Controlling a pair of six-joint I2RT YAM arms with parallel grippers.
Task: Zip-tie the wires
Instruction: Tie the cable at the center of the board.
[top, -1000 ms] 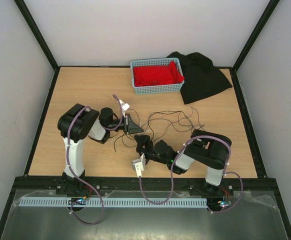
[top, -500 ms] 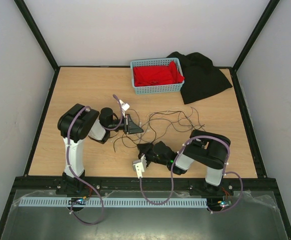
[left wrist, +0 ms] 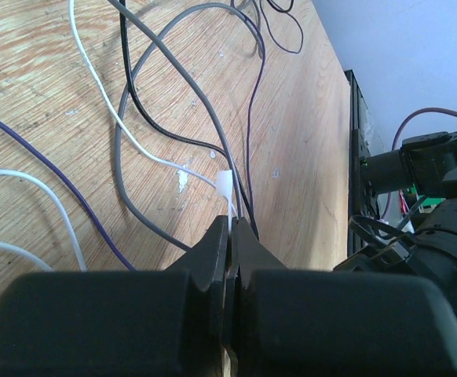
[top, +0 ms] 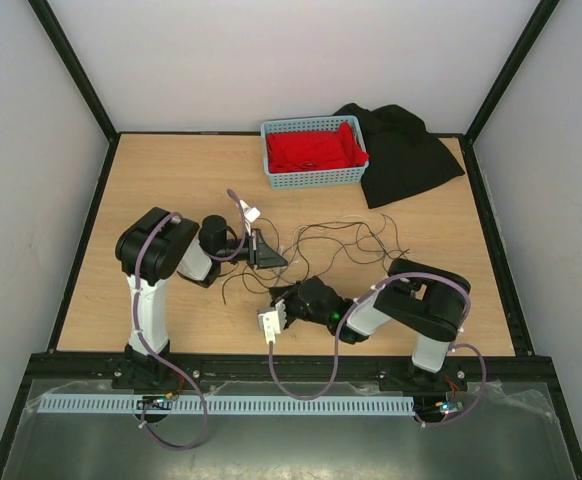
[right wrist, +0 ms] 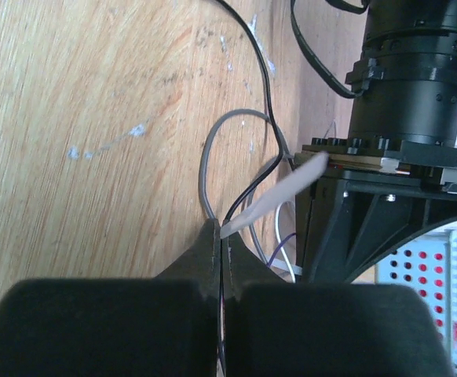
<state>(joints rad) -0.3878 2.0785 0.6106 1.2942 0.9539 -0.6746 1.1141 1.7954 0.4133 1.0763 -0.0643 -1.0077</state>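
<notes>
The wires [top: 341, 238] lie in loose thin loops at the table's middle. In the left wrist view grey, black, white and purple wires [left wrist: 183, 78] run together into my left gripper [left wrist: 232, 225], which is shut on them beside a small white zip tie [left wrist: 225, 188]. My left gripper [top: 277, 261] points right. My right gripper [top: 277, 296] points left, just in front of it. In the right wrist view my right gripper [right wrist: 221, 232] is shut on the white zip tie tail [right wrist: 279, 196], with a black wire [right wrist: 252, 188] at its tips.
A blue basket [top: 316, 178] holding a red cloth [top: 316, 148] stands at the back. A black cloth [top: 401, 150] lies to its right. The left arm's black wrist [right wrist: 413, 71] stands close behind my right gripper.
My right gripper has shut on the zip tie tail and shifted slightly left. The left arm has stayed put, still shut.
</notes>
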